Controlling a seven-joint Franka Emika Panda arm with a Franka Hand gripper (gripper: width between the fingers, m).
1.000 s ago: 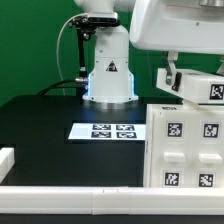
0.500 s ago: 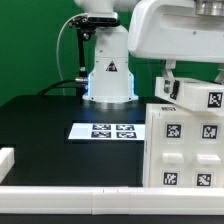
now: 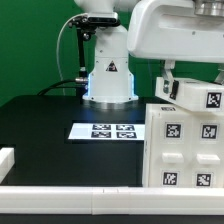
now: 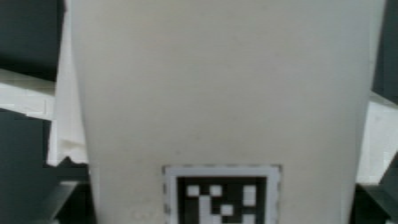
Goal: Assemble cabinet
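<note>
1. The robot base (image 3: pixel 109 72) carries a small black triangular warning sign; its symbol is too small to read.
2. The marker board (image 3: pixel 110 131) shows four square black-and-white tags, with no letters or numbers.
3. The cabinet body (image 3: pixel 186 150) bears similar square tags.
4. The white panel (image 4: pixel 210 110) in the wrist view has one such tag.

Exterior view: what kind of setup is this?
Likely a lab robot-assembly rig: a green backdrop behind a black table, a fixed marker board, and white tagged cabinet parts.
</note>
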